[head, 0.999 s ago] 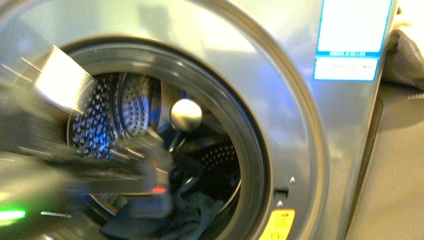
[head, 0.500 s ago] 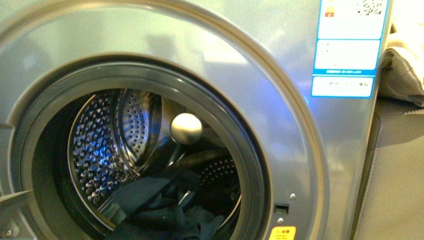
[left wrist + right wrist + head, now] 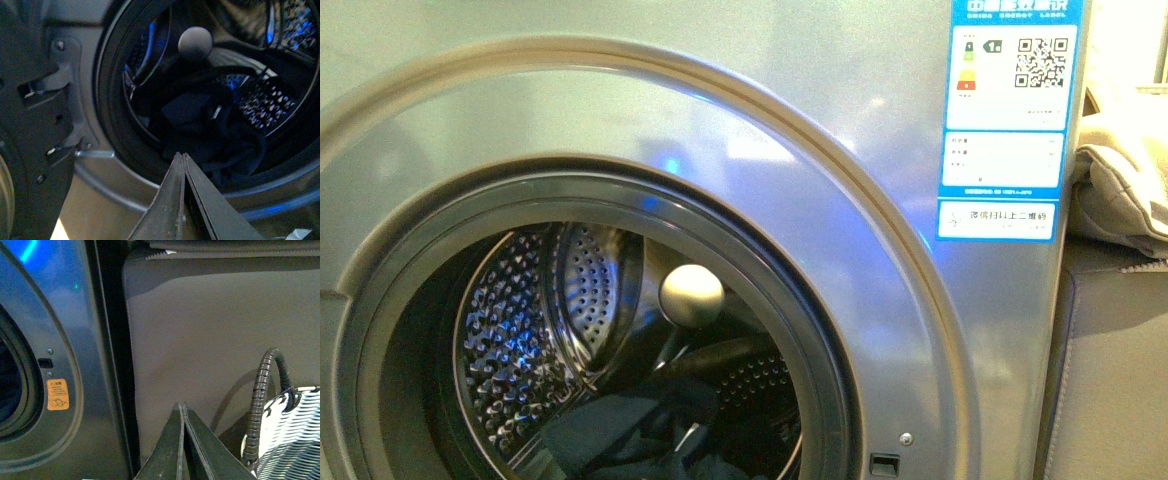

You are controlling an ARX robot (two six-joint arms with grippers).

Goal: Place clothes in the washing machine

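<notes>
The washing machine (image 3: 880, 260) fills the front view, silver-grey with its porthole open. The dark clothes (image 3: 640, 425) lie at the bottom of the perforated steel drum (image 3: 510, 340). In the left wrist view the clothes (image 3: 210, 130) lie in a heap inside the drum, beyond the dark door rim. My left gripper (image 3: 182, 156) is shut and empty, outside the porthole in front of its lower rim. My right gripper (image 3: 181, 406) is shut and empty, beside the machine's side panel (image 3: 75, 365). Neither gripper shows in the front view.
A blue-and-white energy label (image 3: 1008, 120) is on the machine's upper right. A beige cloth (image 3: 1120, 180) lies to the machine's right. A woven white basket (image 3: 290, 435) with a dark handle stands near my right gripper. A yellow sticker (image 3: 58, 394) is on the machine front.
A blurred arm in front of the porthole one second ago has left the front view. The view has tilted up, showing more of the label. The clothes stay in the drum.
</notes>
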